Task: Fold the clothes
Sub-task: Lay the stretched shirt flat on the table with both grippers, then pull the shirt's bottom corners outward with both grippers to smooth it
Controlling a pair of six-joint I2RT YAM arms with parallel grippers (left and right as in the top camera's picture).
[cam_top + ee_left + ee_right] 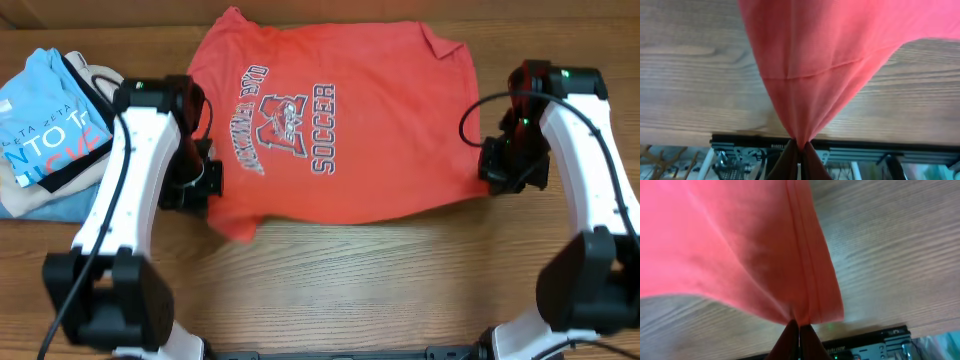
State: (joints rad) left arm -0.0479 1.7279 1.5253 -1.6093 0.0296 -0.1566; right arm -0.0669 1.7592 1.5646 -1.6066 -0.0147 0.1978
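The coral-red T-shirt point(340, 120) is held spread with its front edge lifted above the wooden table with its navy-and-white lettering facing up. My left gripper point(205, 190) is shut on the shirt's left edge; in the left wrist view the fabric point(810, 65) hangs bunched from the closed fingertips point(800, 146). My right gripper point(497, 172) is shut on the shirt's right edge; in the right wrist view the hemmed fabric point(740, 250) rises from the closed fingertips point(799, 325).
A pile with a light-blue printed T-shirt point(40, 125) and a beige garment point(98, 80) sits at the left of the table. Bare wood point(350, 290) lies in front of the shirt. The table's front rail point(865, 147) shows below the wrists.
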